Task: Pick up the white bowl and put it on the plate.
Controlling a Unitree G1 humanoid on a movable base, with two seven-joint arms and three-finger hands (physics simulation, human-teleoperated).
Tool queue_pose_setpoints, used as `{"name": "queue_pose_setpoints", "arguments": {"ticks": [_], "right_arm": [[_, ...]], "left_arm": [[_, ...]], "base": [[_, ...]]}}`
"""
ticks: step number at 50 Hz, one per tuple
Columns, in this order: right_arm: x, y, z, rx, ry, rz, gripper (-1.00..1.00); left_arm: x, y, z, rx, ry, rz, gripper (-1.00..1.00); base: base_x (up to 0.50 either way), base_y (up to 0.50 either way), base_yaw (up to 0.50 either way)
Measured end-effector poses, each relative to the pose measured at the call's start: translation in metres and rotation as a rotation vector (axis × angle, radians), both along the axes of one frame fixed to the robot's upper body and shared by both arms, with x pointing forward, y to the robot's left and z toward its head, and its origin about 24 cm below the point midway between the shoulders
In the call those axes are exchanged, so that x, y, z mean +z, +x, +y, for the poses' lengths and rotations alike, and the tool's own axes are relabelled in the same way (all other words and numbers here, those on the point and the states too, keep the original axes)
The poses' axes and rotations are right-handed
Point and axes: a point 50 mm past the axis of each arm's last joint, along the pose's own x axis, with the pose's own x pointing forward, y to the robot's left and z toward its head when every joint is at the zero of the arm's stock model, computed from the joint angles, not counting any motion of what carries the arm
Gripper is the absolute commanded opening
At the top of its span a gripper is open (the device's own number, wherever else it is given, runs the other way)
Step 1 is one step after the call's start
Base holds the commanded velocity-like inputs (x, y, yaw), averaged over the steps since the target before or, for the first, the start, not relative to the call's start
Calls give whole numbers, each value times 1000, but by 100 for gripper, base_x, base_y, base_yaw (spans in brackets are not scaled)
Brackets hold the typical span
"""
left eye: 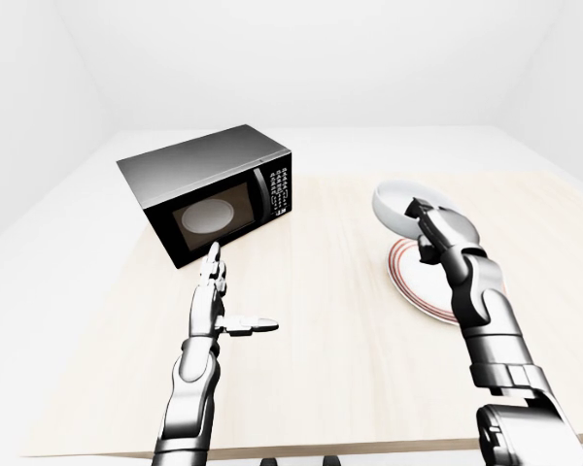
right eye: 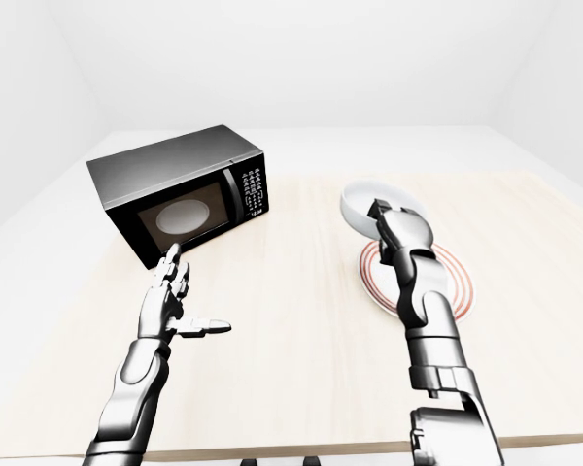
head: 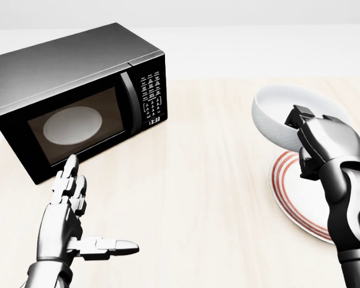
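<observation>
My right hand (head: 304,129) is shut on the near rim of the white bowl (head: 279,117), which hangs tilted above the table at the right of the head view. The bowl overlaps the upper left edge of the red-ringed white plate (head: 297,195), which lies flat on the wooden table (head: 198,180) under my right forearm. My left hand (head: 78,225) floats open at the lower left, fingers spread and thumb pointing right, holding nothing. The plate's right part is cut off by the view's edge and hidden by the arm.
A black microwave (head: 72,99) stands at the upper left of the table, door closed, its turntable showing through the window. The table's edge nearest me shows low in the left-eye view (left eye: 369,449). White floor and walls surround the table.
</observation>
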Motion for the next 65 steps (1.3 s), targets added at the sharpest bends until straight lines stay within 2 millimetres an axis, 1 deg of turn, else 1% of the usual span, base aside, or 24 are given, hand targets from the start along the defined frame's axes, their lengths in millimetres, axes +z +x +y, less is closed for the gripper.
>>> {"name": "queue_pose_setpoints", "arguments": {"ticks": [13,42,65], "right_arm": [[-5,-2,-10,-29,12,7,-100],[-23,-10,-33,-102,44,34,-100],[-30,-19,-48,-142,43,58,-100]], "left_arm": [[0,0,0,1,0,2,100],[0,1,0,4,-3,7,100],[-1,0,0,3,-2,5,100]], "base": [[0,0,0],[0,0,0],[0,0,0]]}}
